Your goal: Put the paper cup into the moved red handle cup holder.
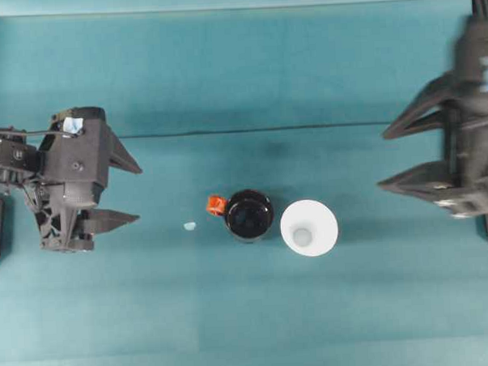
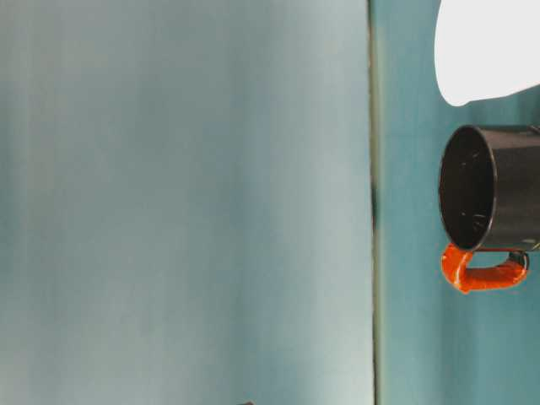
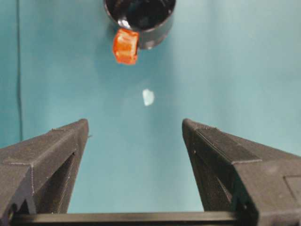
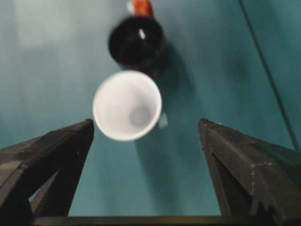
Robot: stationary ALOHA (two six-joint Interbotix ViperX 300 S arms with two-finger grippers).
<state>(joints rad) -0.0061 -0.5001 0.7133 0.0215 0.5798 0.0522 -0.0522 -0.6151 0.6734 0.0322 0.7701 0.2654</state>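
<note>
The right gripper (image 1: 405, 156) is smeared by motion blur in the overhead view, though its fingers plainly stand wide with nothing between them. The paper cup (image 1: 309, 227) stands upright mid-table, mouth up, just beside the red handle cup holder (image 1: 249, 214); in the table-level view the cup is cut off by the picture edge. The holder's red handle points toward the left gripper (image 1: 124, 191), whose fingers are also spread wide and empty. A small pale scrap (image 1: 189, 226) lies between that gripper and the holder. Bare teal table (image 1: 250, 312) surrounds both vessels
</note>
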